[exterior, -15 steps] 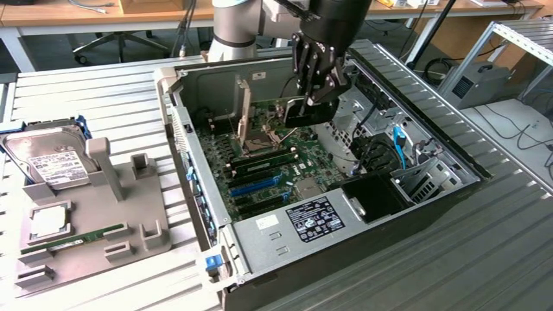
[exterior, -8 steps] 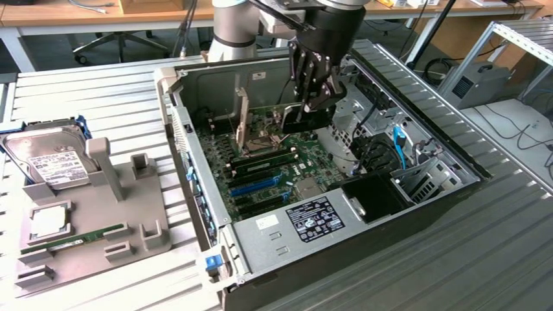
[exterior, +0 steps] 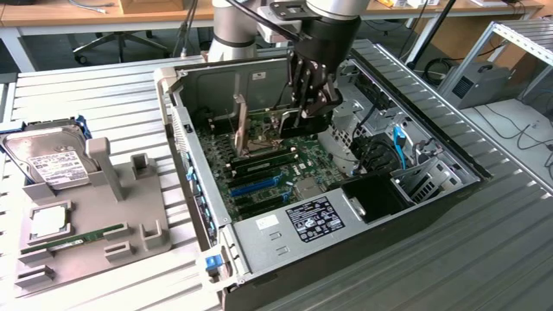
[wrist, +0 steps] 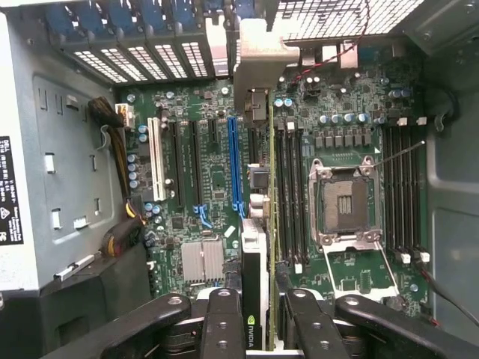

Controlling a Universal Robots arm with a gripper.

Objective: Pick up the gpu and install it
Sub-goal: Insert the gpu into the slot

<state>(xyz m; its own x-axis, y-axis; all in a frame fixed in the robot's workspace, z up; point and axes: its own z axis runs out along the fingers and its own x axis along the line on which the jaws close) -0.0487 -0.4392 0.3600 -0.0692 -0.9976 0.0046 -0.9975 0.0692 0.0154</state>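
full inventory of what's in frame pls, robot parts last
PC case: 1, grey and black, side open, on the table.
table: 1, grey slatted metal, under everything.
motherboard: 1, green, inside the case.
CPU socket: 1, silver frame, on the motherboard.
gpu: 1, dark edge, upright over the motherboard, between the hand's fingers.
fixture: 1, grey, on the table at the exterior view's left of the case.
hard drive: 1, silver with white label, on the fixture.
RAM stick: 1, green, on the fixture.
arm: 1, grey, above the case.
hand: 1, black, shut on the gpu.
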